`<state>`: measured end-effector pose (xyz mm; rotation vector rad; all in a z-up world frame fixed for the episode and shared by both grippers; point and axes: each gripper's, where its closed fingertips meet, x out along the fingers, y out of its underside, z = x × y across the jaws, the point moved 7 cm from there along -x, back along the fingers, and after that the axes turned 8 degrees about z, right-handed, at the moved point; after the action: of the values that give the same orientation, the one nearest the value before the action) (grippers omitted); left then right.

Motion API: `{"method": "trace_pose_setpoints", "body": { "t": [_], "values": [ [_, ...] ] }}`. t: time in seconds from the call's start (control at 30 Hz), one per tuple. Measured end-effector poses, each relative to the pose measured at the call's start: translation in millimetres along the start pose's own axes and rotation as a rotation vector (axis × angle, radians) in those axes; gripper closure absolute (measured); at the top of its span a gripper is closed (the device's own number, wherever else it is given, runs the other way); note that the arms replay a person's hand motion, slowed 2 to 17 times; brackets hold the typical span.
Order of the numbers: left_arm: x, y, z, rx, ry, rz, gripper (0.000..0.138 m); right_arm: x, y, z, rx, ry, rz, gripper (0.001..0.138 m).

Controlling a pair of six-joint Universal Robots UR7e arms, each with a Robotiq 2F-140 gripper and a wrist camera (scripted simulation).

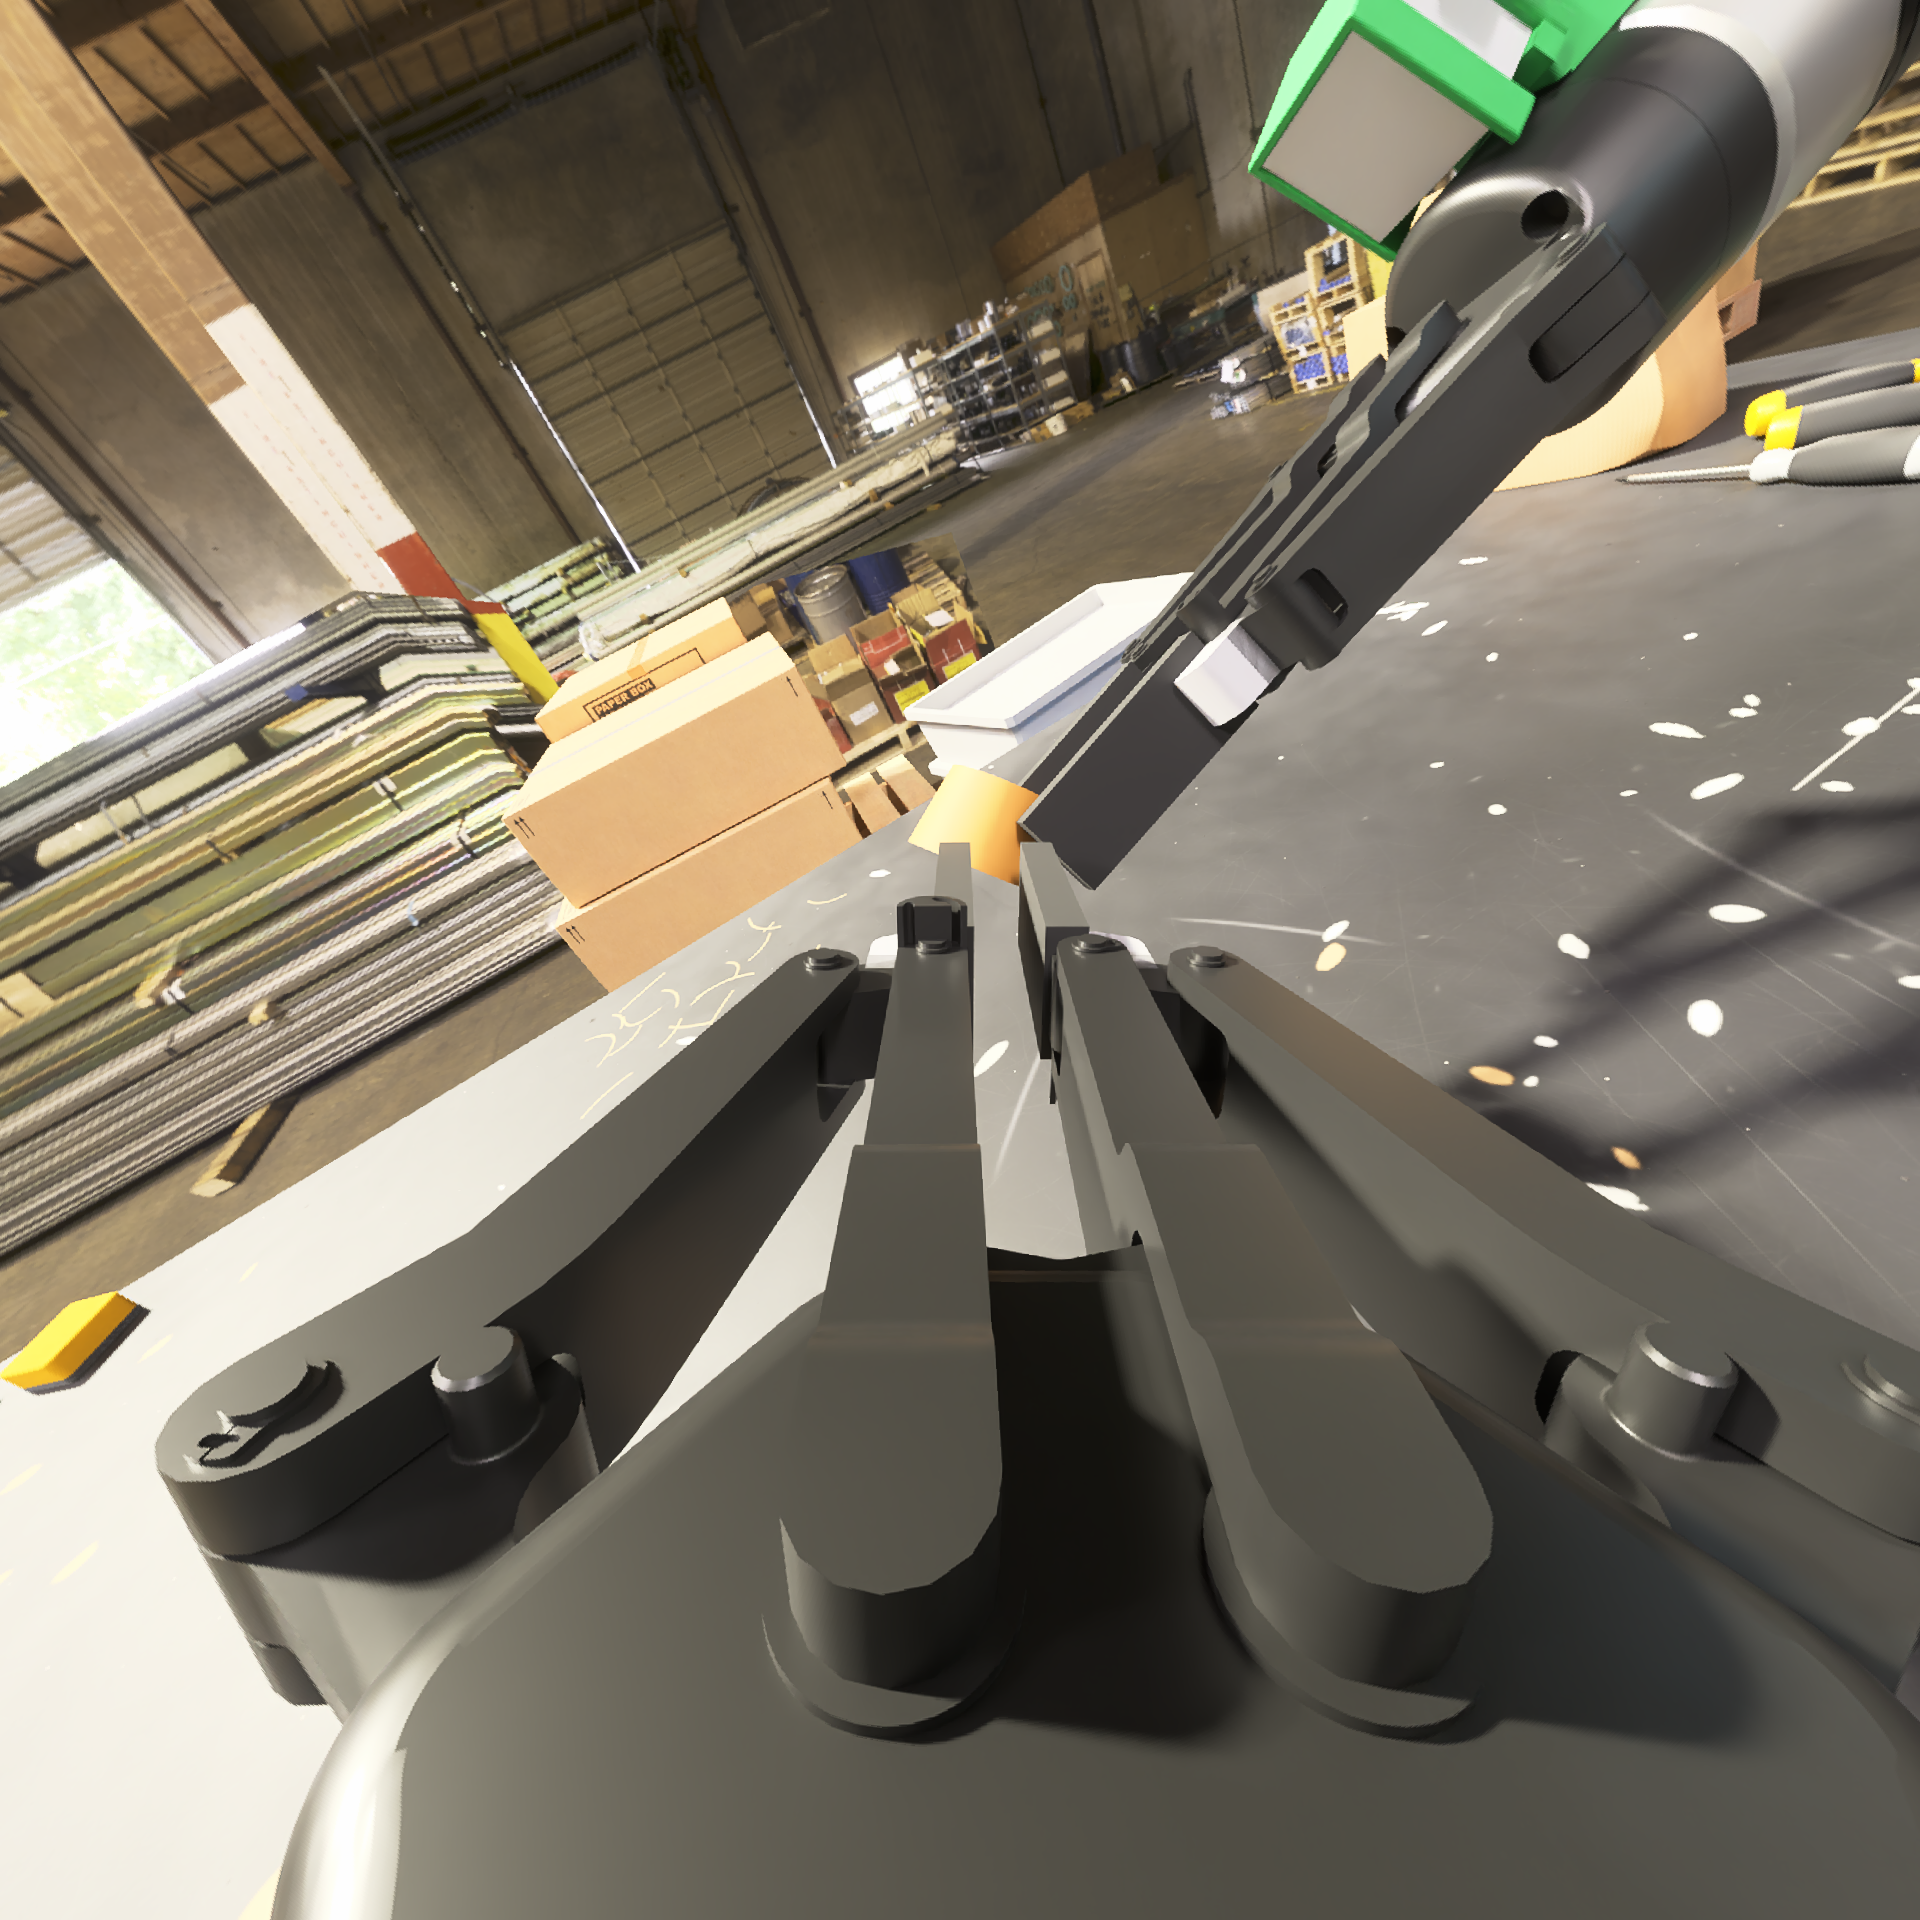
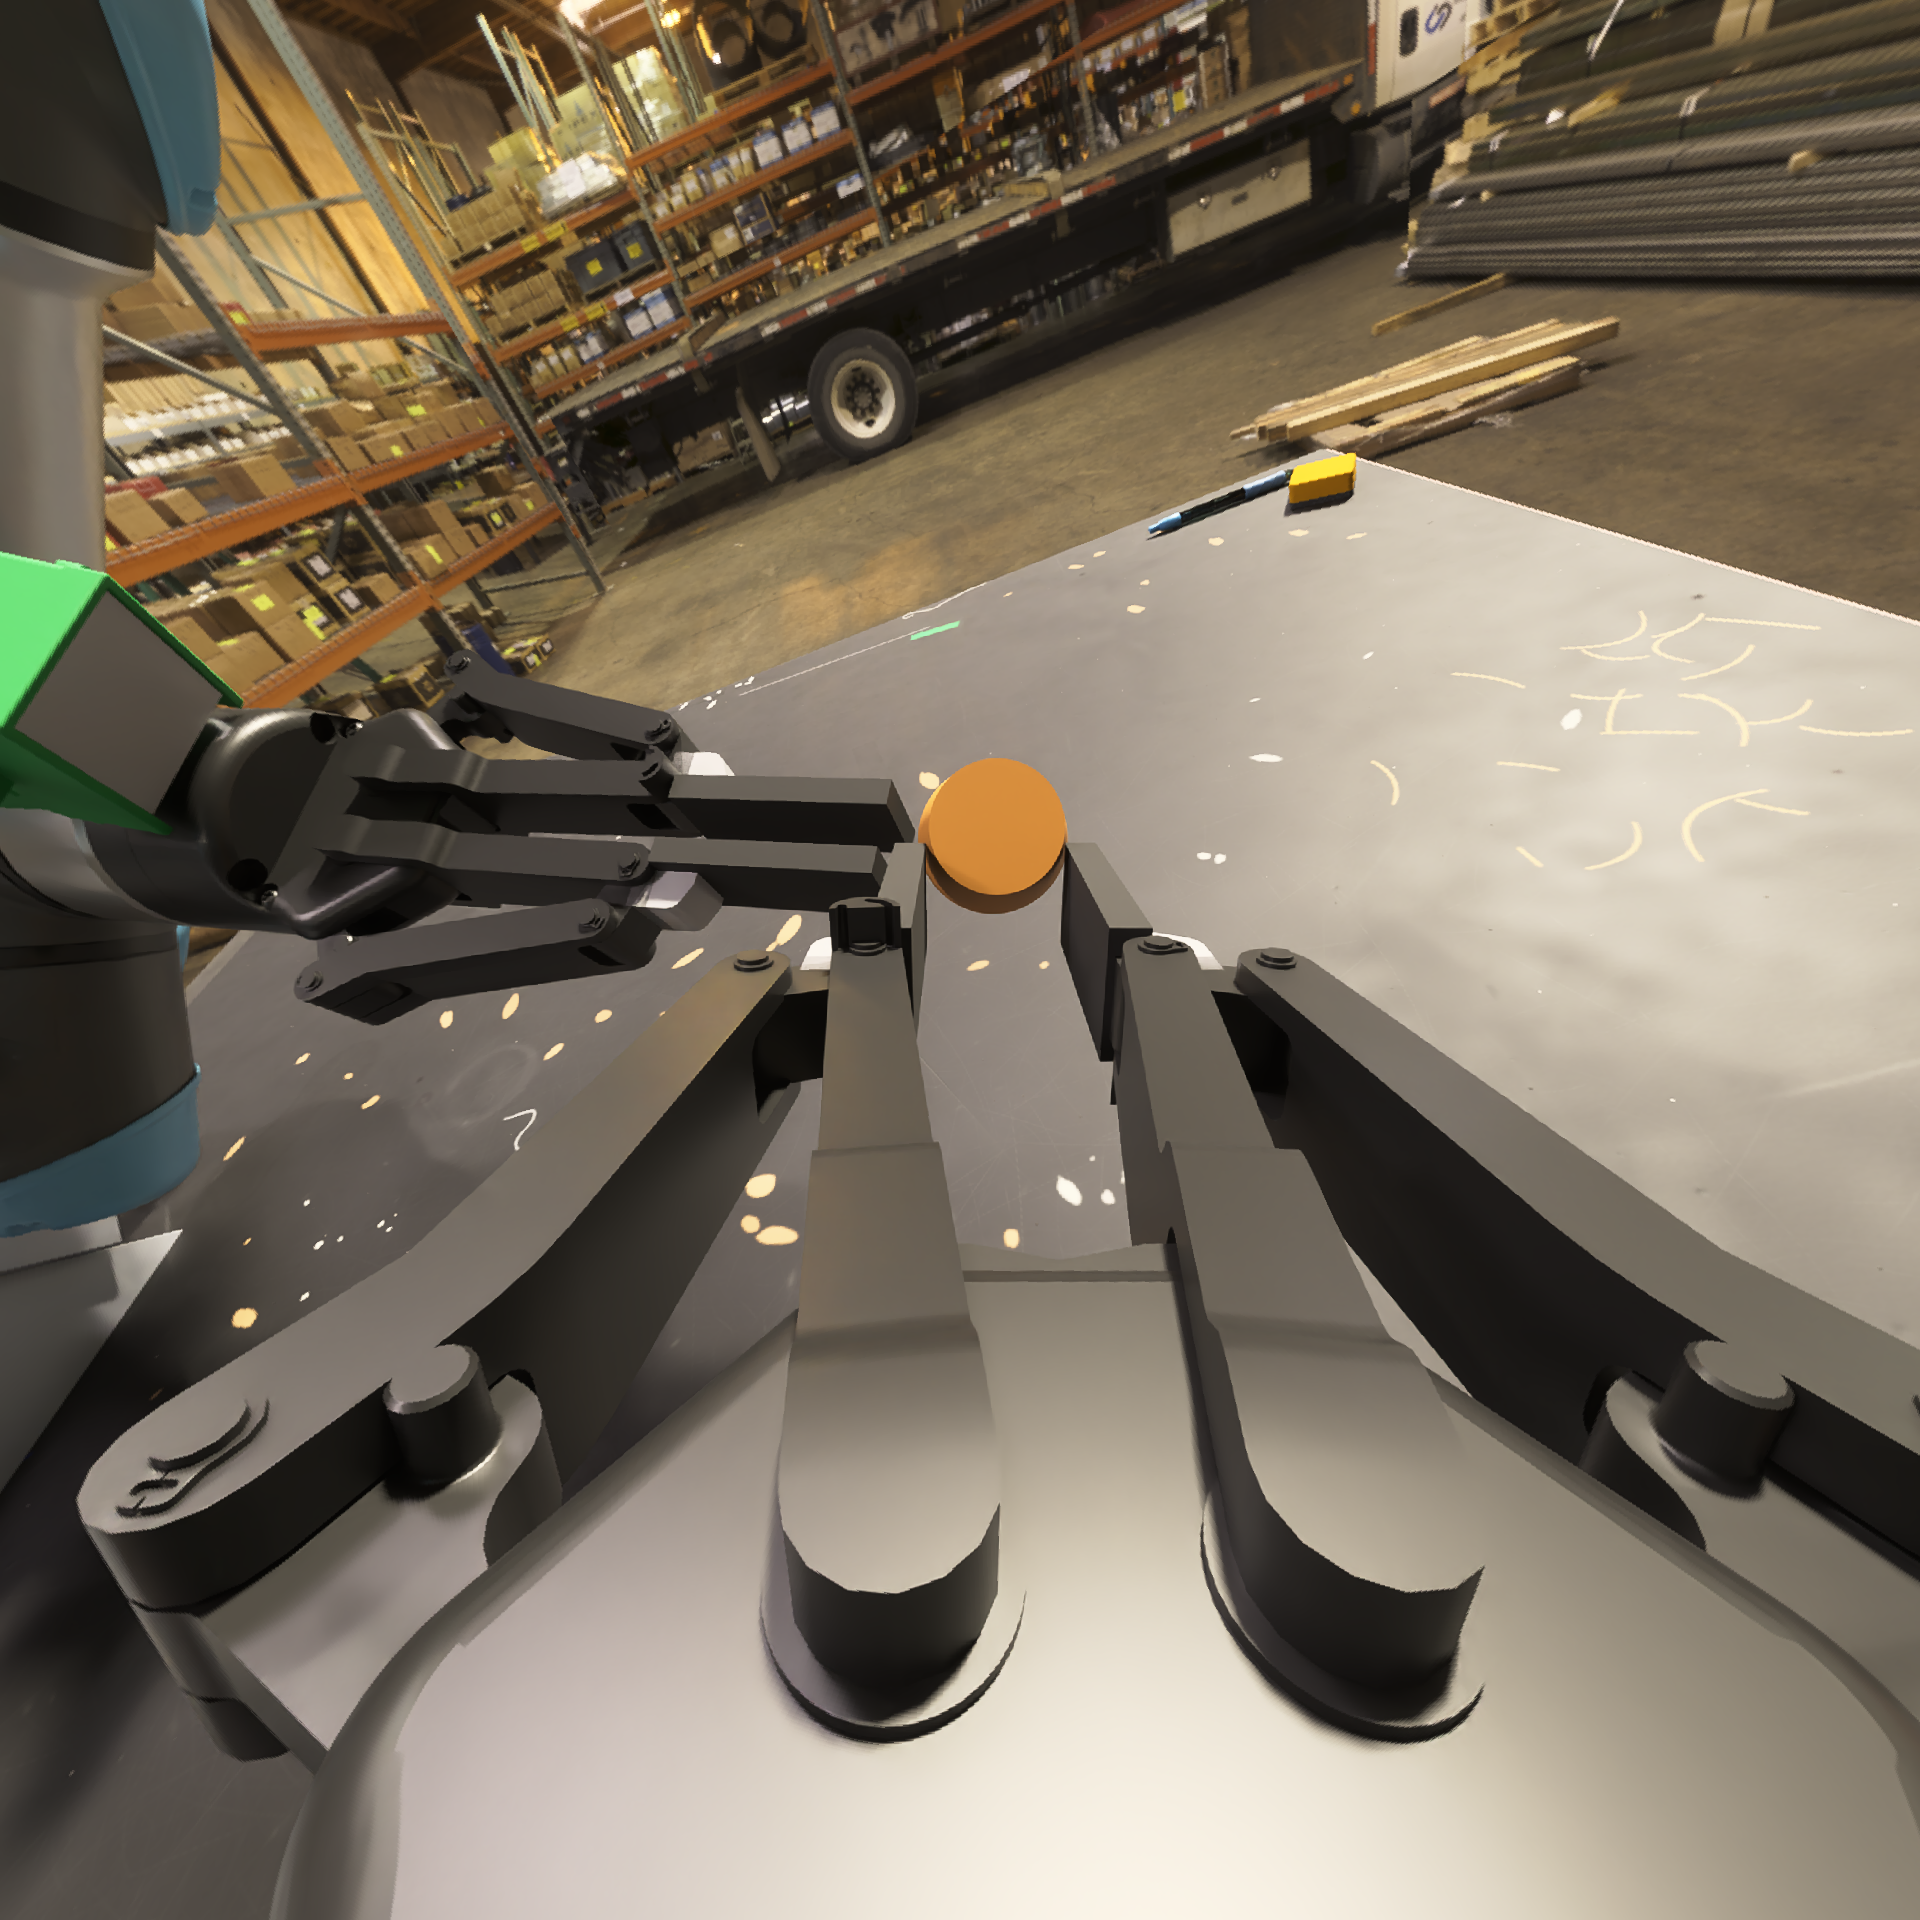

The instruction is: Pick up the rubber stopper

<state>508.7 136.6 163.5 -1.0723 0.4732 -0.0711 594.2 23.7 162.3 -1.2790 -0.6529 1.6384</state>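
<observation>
In the left wrist view, the left gripper point(image 1: 1000, 871) is seen with jaws nearly clenched and nothing between them; the orange rubber stopper point(image 1: 966, 812) is just beyond its tips, held above the dark table point(image 1: 1558, 935), partly hidden by the right gripper point(image 1: 1081, 831). In the right wrist view, the stopper point(image 2: 992, 831), a smooth orange disc, is pinched between the right gripper's point(image 2: 992, 883) fingers. The grasp appears in hand; the right gripper is closed on the stopper and holds it up.

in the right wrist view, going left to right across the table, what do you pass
Left hand → orange rubber stopper → blue pen → yellow block → chalk scribbles.
</observation>
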Motion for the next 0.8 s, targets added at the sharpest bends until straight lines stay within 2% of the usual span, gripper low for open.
{"method": "trace_pose_setpoints", "body": {
  "t": [0.8],
  "values": [
    [-3.0,-3.8,2.0,0.058,0.004,-0.002,0.126,-1.6,-6.0,8.8,-0.069,0.066,0.046,0.104]
  ]
}}
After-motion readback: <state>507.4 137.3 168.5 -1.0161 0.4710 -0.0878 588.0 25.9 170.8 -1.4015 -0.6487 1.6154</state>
